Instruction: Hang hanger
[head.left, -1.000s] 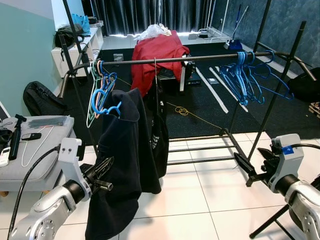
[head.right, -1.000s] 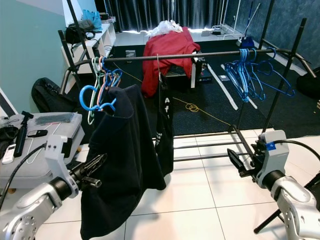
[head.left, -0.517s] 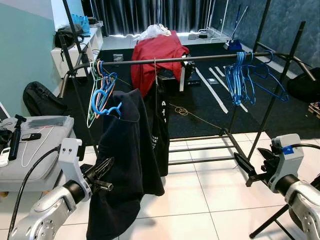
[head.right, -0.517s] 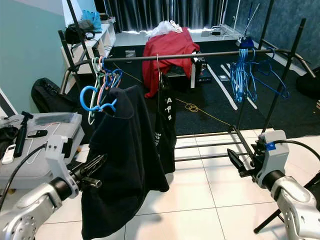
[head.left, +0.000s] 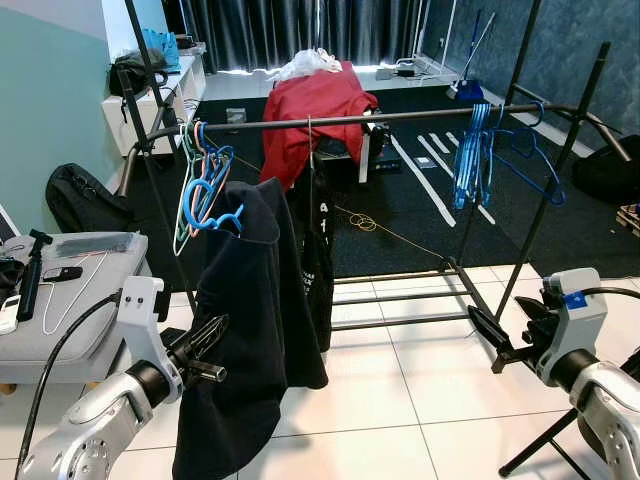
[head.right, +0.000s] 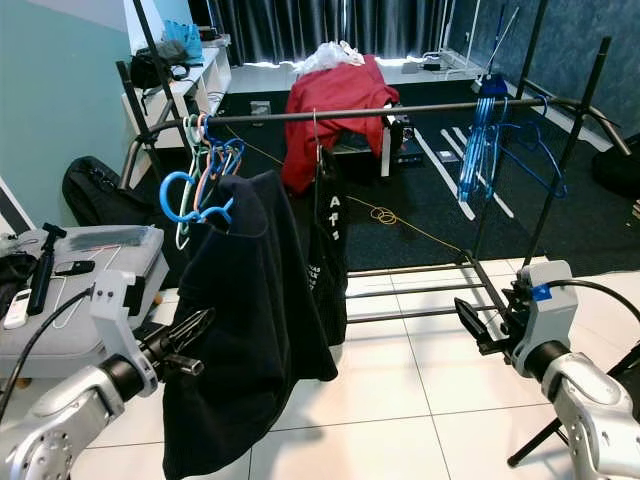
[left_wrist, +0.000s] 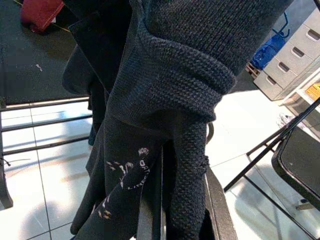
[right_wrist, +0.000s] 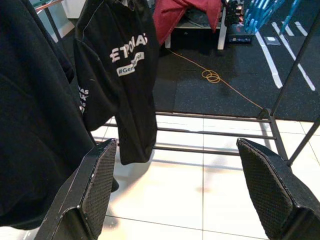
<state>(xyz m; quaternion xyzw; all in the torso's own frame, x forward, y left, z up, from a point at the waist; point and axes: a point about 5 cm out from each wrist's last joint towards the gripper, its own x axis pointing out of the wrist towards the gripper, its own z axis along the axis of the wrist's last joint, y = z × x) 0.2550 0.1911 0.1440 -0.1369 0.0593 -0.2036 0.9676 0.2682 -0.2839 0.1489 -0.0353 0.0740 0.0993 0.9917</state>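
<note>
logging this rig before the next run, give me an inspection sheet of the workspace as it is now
surface: white tiled floor up front, dark carpet behind the rail.
job's things: black jacket on a blue hanger, hook below the clothes rail, not on it.
clutter: black printed t-shirt and two bunches of spare hangers on the rail; red cloth behind; backpack on the floor.
grippers: left claw shut on the jacket's fabric; right claw open, holding nothing.
cables: thin orange cord across the carpet.
surroundings: grey case at left, dark curtains behind.
</note>
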